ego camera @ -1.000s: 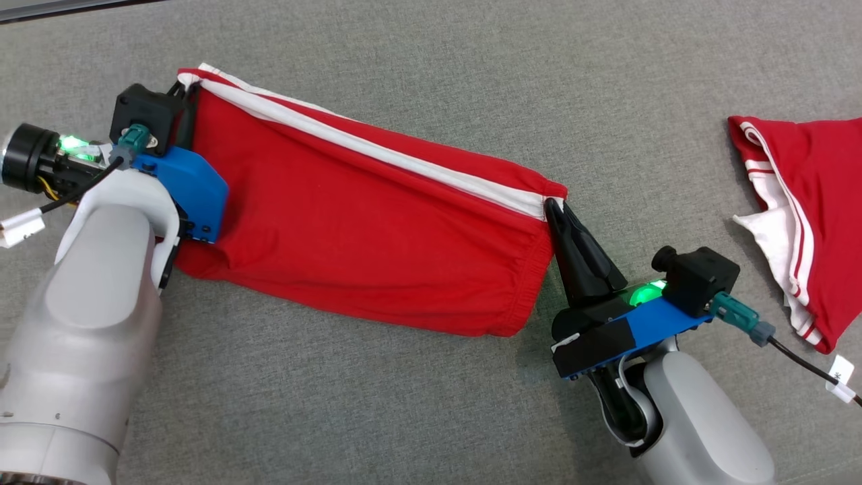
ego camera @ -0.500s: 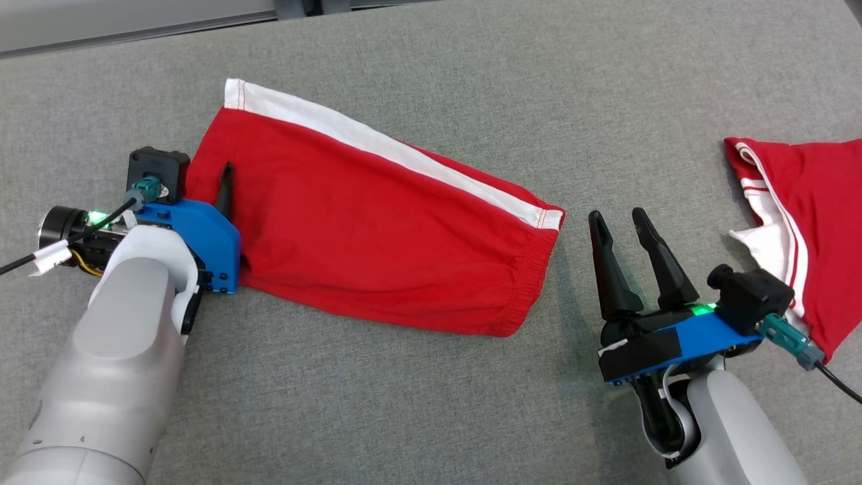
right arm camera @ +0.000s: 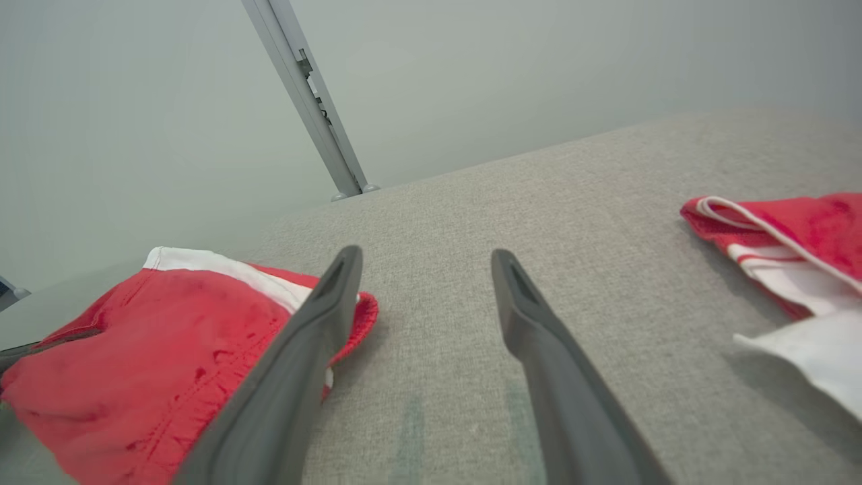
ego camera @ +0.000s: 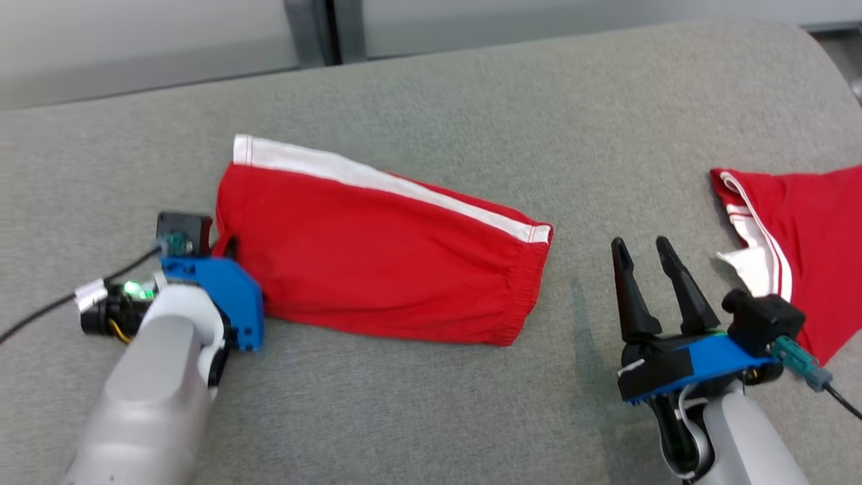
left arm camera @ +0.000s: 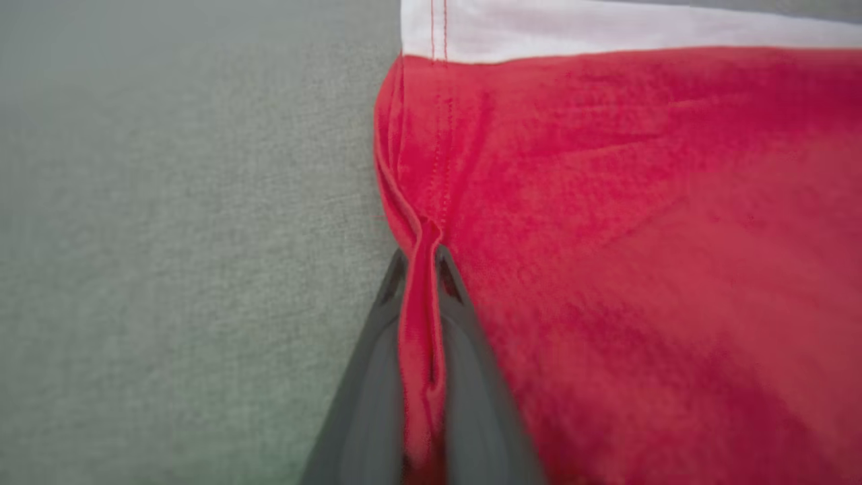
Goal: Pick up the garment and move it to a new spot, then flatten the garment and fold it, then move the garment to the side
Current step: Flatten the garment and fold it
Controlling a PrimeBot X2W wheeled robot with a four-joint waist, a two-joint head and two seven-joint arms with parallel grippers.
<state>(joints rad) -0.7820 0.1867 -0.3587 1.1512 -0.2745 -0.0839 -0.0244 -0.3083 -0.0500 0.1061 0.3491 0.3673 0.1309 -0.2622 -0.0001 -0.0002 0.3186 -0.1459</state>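
The garment [ego camera: 384, 269] is a pair of red shorts with a white side stripe, lying folded flat on the grey cloth surface [ego camera: 417, 404]. My left gripper [ego camera: 225, 246] sits at the garment's left edge. In the left wrist view the left gripper [left arm camera: 421, 252] is shut on a pinched ridge of the red hem of the garment [left arm camera: 640, 236]. My right gripper [ego camera: 640, 246] stands open on bare cloth, a little to the right of the elastic waistband end. In the right wrist view the right gripper [right arm camera: 425, 261] has nothing between its fingers, and the garment [right arm camera: 155, 350] lies to its left.
A second red and white garment [ego camera: 801, 229] lies crumpled at the far right, also in the right wrist view as a red garment [right arm camera: 794, 242]. The surface's back edge [ego camera: 431, 57] runs along the top, with a pale wall and a grey metal post [right arm camera: 303, 94] behind.
The right gripper let go of the garment's top right corner. The left one stayed shut and moved lower on the left edge. The right one drew back to the right and stays open. The camera tilted up.
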